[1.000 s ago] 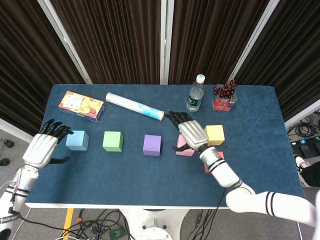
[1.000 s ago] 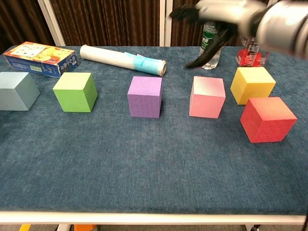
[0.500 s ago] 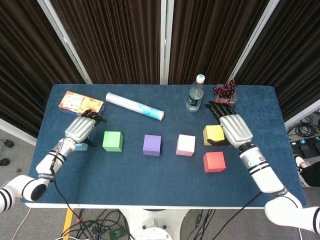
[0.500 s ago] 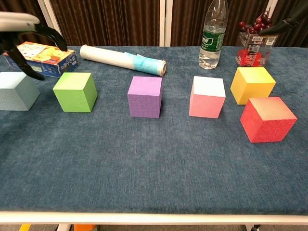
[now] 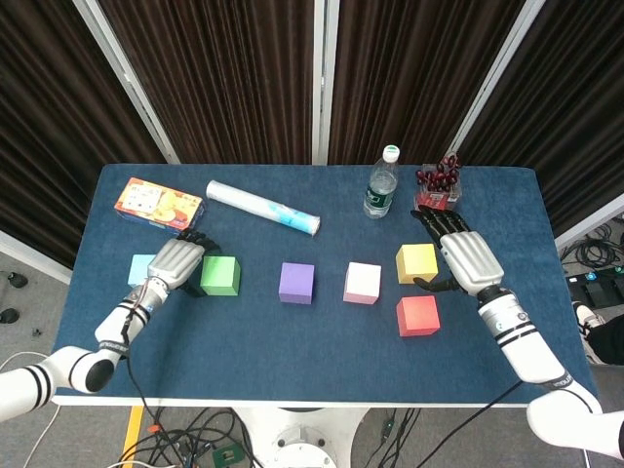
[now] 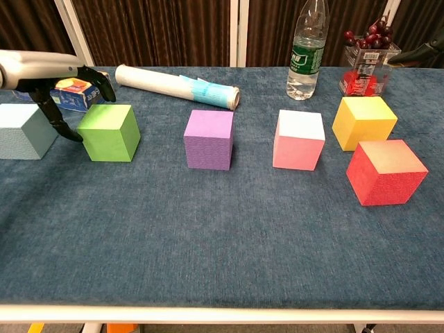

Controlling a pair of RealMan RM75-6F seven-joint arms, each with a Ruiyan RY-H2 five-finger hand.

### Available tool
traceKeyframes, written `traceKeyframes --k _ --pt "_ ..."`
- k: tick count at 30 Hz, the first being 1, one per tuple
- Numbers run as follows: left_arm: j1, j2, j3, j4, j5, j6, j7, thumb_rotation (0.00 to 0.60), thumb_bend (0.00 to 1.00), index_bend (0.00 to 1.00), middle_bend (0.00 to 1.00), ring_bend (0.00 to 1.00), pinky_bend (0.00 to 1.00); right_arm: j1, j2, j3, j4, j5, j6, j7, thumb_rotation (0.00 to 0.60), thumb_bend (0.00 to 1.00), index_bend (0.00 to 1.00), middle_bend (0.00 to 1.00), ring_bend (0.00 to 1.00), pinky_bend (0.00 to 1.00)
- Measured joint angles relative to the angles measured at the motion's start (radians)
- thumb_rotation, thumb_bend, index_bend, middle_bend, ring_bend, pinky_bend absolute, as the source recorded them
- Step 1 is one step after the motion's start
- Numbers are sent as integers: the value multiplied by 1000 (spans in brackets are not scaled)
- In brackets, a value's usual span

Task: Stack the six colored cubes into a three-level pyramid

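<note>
Green cube (image 6: 107, 132): left hand (image 5: 176, 262) spread beside; right hand (image 5: 470, 258) spread, head view clearer.

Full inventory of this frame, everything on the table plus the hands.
light blue cube: 1, far left of the row
green cube: 1, beside it
purple cube: 1, mid row
pink cube: 1, right of purple
yellow cube: 1, right end of row
red cube: 1, in front of yellow
printed cardboard box: 1, orange and blue, back left
rolled sheet: 1, white and light blue, back centre
clear plastic water bottle: 1, white cap, back right
clear container of dark red cherries: 1, back right
left hand: between blue and green cubes, holding nothing
right hand: beside yellow cube, holding nothing
</note>
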Motion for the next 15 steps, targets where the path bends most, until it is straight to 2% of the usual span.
traceKeyframes --k 6,9,15 --pt "-29 -59 10 56 -71 5 50 600 107 241 225 99 45 -5 -8 -9 14 -5 -5 7 600 101 0 22 0 0" --pt "-35 -76 13 72 -80 10 57 600 120 262 319 182 46 -6 -13 -10 24 -9 -7 18 600 101 0 22 0 0" --pt "-40 -90 17 83 -77 6 38 600 149 324 455 285 49 -11 -22 -14 43 -16 -10 36 600 101 0 22 0 0"
